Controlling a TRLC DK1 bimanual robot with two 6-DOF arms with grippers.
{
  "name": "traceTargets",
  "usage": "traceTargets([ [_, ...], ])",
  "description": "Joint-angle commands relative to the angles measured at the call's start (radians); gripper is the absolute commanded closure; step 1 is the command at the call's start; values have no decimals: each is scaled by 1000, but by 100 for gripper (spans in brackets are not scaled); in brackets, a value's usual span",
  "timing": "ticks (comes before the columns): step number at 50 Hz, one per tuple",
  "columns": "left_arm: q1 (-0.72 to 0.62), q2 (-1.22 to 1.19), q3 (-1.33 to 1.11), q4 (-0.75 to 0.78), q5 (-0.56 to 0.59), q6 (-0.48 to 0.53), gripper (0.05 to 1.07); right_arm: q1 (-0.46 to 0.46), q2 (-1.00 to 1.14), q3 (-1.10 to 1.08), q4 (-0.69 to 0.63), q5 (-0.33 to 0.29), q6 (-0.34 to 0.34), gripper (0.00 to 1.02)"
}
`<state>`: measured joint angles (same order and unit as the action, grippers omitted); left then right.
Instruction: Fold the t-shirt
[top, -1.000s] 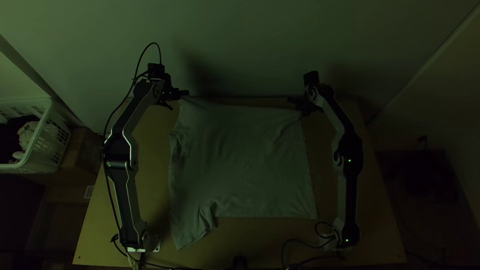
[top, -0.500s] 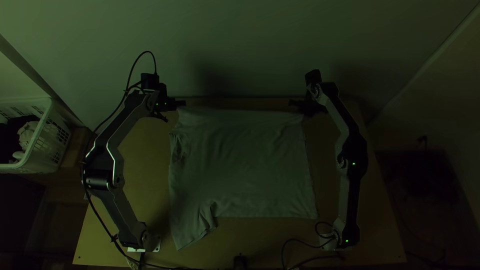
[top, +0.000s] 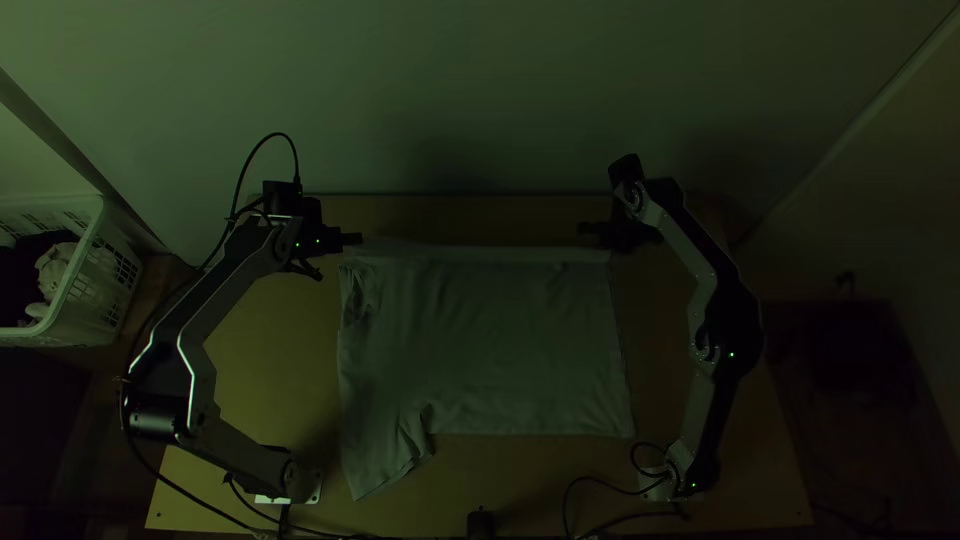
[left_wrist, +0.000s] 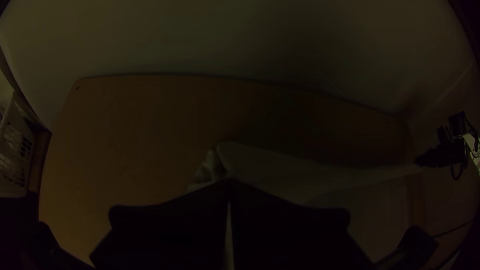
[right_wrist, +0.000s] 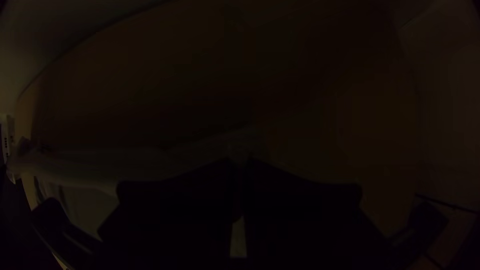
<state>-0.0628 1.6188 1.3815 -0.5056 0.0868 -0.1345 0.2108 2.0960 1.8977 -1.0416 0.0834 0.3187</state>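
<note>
Two grippers are engaged with one t-shirt (top: 490, 350), which lies mostly spread on the table (top: 280, 380) between the two arms, nearer the middle than the side edges. The left gripper (top: 350, 240) is at the shirt's far left corner, short of the table's far edge; in its wrist view the fingers (left_wrist: 175, 220) are closed together, the cloth pinched at their tips. The right gripper (top: 592, 230) is at the far right corner; its fingers (right_wrist: 175, 205) are likewise closed, with cloth caught between the tips. A strip of cloth runs between the grippers. Creases and a small bunch are noted along the shirt's left side. One sleeve points toward the table's near edge, beside the left arm's base.
</note>
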Motion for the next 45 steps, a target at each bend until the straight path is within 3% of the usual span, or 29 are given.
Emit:
traceTargets([
  [1,17,-83,-78,4,5,13,105,13,-67,-68,-17,27,-20,100],
  [34,-3,-247,-406,16,7,39,103,35,-146,-316,23,55,-15,99],
  [36,0,-240,-424,26,8,49,93,33,-149,-324,26,52,-12,91],
  [39,0,-237,-452,26,7,52,64,35,-157,-335,23,38,-6,60],
  [43,-3,-237,-476,32,8,61,32,38,-165,-344,11,36,3,17],
  [45,-3,-235,-481,26,11,59,14,38,-166,-342,-6,36,6,3],
])
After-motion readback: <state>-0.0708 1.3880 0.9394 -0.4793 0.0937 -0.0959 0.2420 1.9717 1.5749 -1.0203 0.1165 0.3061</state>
